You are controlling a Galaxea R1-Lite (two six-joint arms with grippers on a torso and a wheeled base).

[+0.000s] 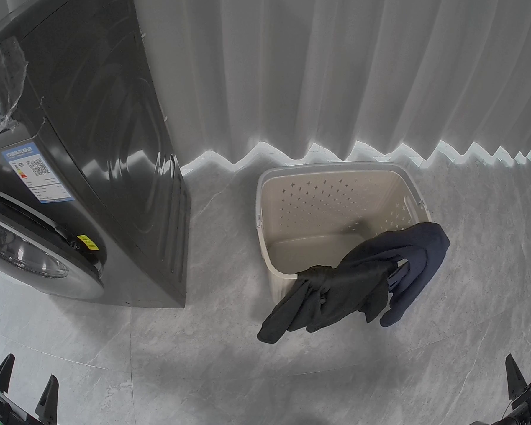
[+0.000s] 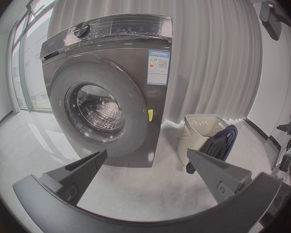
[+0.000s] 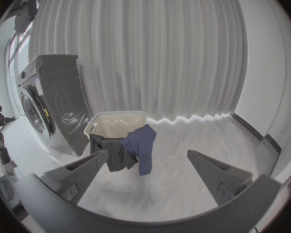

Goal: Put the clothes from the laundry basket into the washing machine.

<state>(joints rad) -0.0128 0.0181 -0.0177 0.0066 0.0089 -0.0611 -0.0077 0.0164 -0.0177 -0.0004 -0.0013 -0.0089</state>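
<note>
Judging by how things lay, the job had hardly begun. Two garments hung over the near rim of the laundry basket (image 1: 336, 169): a black garment (image 1: 330, 296) trailing down its outer wall to the floor, and a navy garment (image 1: 422, 249) draped over the rim beside it, the two touching. The basket's bottom looked bare. The washing machine (image 1: 100, 149) stood to the left of the basket, near it but apart. Its drum (image 2: 98, 112) showed no clothes that I could make out, and I could not tell whether the door was open.

My left gripper (image 2: 146, 152) and right gripper (image 3: 147, 154) both hung well short of the basket, spread wide and holding nothing.

On the washer's front was a blue-and-white label (image 2: 158, 67) with a square code, its print too small to read, and lower down a small yellow sticker (image 2: 150, 115). Clear film (image 2: 119, 28) covered the control panel.
</note>
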